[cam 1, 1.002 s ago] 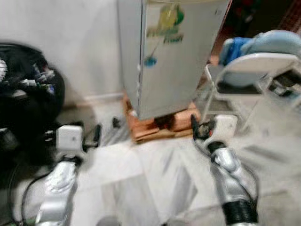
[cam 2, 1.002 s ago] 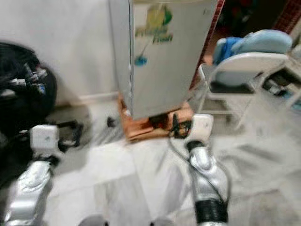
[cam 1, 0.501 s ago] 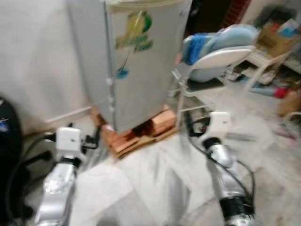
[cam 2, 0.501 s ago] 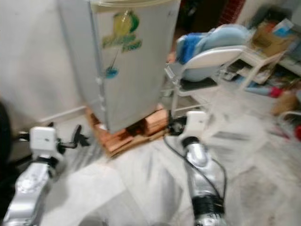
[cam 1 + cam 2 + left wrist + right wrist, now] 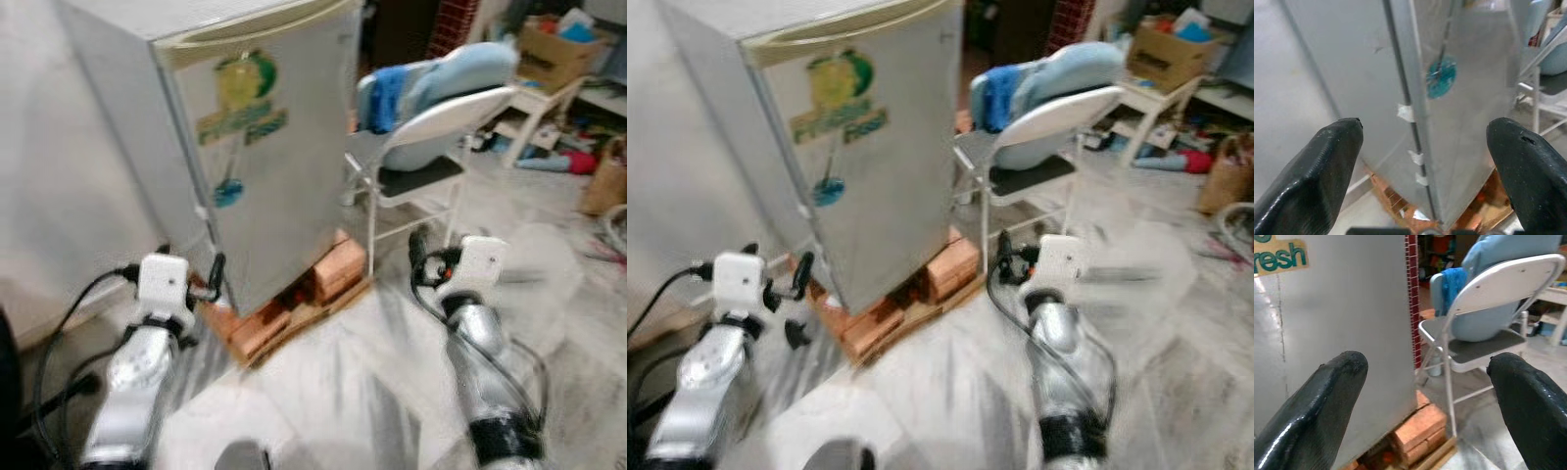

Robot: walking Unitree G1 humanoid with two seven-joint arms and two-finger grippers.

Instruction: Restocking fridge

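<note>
Both jaws apart and empty, left gripper [image 5: 1425,147] and right gripper [image 5: 1425,387] near shut fridge [image 5: 265,147]; folding chair [image 5: 431,137] close, could snag right arm.

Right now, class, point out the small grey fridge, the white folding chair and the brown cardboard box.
Small grey fridge [image 5: 294,166], left eye view, door front.
White folding chair [image 5: 446,113], left eye view, backrest.
Brown cardboard box [image 5: 1161,57], right eye view, side panel.

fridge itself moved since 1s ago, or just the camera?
No. The fridge sits on its bricks beside the folding chair as before; the camera turned.
</note>
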